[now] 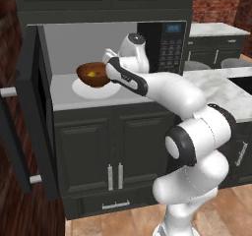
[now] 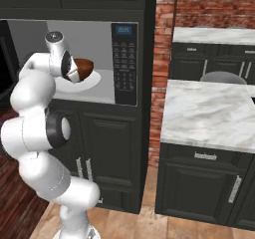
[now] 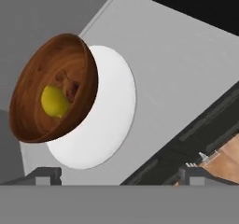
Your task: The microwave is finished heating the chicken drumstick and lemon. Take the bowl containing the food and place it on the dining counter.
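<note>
Reaching into the open microwave (image 1: pixel 167 43), the pincer (image 3: pixel 119 177) has its two dark fingertips (image 3: pixel 44 175) set wide apart at the bottom of the hand view, with nothing between them. In both base views the white wrist hides the fingers themselves, so I take the open spread from the hand view alone.

The bowl (image 3: pixel 56 90) sits on the flat white plate (image 3: pixel 105 120) inside the light grey cavity, and the plate lies on the cavity floor. I can see the lemon (image 3: pixel 55 101) plainly in the bowl; the brownish lump beside it is probably the chicken drumstick (image 3: pixel 67 85), though it blends into the wood and I would not swear to it.

What the next move turns on is this: the bowl lies ahead of the pincer and off toward one fingertip rather than centred between the two. From the left base view the bowl (image 1: pixel 93 74) stands just left of the wrist, close but apart from it. The fingers have no hold on the rim as yet. To my eye the hand must shift sideways toward the bowl and go a little deeper before closing on the near rim.

The dining counter (image 2: pixel 209 111) waits well off to the right of the microwave, its marble top bare where I can see it.
</note>
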Robot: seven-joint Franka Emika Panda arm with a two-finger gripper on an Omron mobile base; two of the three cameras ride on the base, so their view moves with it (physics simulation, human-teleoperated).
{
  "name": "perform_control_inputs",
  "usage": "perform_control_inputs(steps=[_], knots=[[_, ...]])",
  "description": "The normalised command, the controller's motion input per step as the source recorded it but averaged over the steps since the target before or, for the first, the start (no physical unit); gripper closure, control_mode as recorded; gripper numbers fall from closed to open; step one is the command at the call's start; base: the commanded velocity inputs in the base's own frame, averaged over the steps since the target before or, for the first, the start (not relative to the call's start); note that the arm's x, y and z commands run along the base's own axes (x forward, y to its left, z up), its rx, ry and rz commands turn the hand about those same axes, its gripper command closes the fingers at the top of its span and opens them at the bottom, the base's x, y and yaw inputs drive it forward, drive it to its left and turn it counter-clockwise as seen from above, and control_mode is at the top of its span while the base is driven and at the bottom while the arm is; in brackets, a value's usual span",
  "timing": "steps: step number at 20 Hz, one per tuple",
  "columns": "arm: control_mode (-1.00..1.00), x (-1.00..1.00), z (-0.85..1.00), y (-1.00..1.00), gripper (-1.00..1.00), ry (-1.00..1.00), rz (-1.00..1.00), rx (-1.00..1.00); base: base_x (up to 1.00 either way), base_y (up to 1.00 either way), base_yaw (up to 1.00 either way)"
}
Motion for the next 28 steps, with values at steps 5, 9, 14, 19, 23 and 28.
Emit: perform_control_inputs(steps=[5,9,14,19,23,28], knots=[[-1.00,0.74,-0.21,0.23,-1.00,0.00,-0.03,0.00,0.00,0.00,0.00],[-1.00,0.70,-0.17,0.14,-1.00,0.02,-0.01,0.00,0.00,0.00,0.00],[-1.00,0.62,-0.29,0.07,-1.00,0.05,0.00,0.00,0.00,0.00,0.00],[-1.00,0.59,-0.27,0.03,-1.00,0.04,0.00,0.00,0.00,0.00,0.00],[-1.00,0.66,-0.19,0.08,-1.00,0.01,0.00,0.00,0.00,0.00,0.00],[-1.00,0.26,-0.42,0.01,1.00,0.04,0.00,-0.02,0.00,0.00,0.00]])
